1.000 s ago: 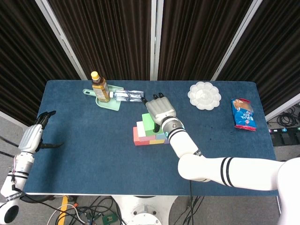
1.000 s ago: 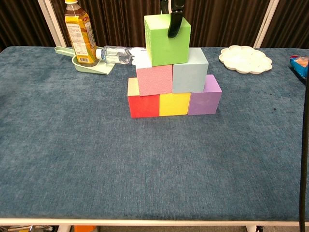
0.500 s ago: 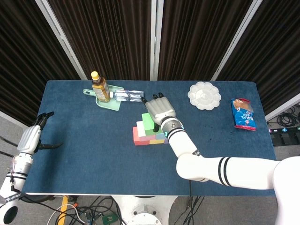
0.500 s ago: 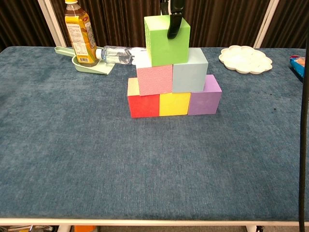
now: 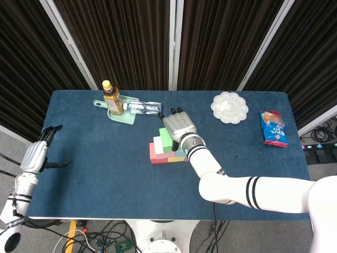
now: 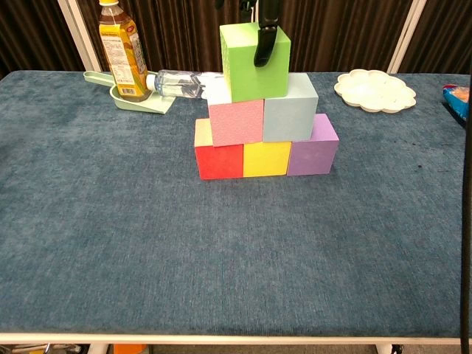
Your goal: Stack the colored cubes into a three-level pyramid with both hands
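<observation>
Green cube [image 6: 254, 61], apparently light, slightly yielding foam best held by opposite flat faces, tops the pyramid at table centre, right hand [image 5: 179, 126] seemingly clasping it; left hand [image 5: 36, 154] spread, idle.

Right hand [image 5: 179, 125] rests on the green cube [image 5: 167, 139] — pyramid's top; left hand [image 5: 36, 155] apart.

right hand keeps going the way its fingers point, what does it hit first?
Probably the green cube right at the fingers of the right hand, which rests on it.
</observation>
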`<state>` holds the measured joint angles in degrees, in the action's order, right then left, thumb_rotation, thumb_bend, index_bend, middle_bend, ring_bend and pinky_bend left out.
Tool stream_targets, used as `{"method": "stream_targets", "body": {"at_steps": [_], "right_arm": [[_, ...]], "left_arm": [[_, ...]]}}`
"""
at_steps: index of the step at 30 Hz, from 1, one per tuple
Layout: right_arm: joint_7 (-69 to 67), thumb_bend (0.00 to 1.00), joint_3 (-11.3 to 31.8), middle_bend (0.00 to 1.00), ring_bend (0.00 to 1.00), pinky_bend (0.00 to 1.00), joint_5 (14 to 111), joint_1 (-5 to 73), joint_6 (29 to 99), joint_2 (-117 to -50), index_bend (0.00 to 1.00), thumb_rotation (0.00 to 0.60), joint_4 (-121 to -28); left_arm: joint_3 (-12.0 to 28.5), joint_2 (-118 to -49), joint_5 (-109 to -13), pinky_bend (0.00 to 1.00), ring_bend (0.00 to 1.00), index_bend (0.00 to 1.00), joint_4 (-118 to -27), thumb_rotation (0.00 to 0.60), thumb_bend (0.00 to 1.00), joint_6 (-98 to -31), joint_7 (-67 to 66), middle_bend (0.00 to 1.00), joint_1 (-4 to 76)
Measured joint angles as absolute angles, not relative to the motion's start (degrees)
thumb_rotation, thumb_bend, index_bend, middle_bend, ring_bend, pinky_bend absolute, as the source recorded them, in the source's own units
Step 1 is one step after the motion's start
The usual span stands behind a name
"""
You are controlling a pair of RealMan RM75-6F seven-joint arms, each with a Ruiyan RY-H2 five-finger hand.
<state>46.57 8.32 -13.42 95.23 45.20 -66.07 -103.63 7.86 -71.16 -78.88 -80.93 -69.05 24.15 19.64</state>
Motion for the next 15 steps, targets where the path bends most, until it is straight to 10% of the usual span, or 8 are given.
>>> {"method": "stream_targets", "body": {"at_steps": [15], "right_arm": [[44.5, 0.00, 7.8, 0.03, 0.00, 0.00, -11.1, 94.0, 44.9, -59.8, 0.00, 0.600, -109.5]], "left_arm": [[7.5, -70.2, -81.4, 0.12, 0.01, 0.09, -82.4, 0.600, 0.00, -71.2, 22.1, 0.09, 19.5]]}}
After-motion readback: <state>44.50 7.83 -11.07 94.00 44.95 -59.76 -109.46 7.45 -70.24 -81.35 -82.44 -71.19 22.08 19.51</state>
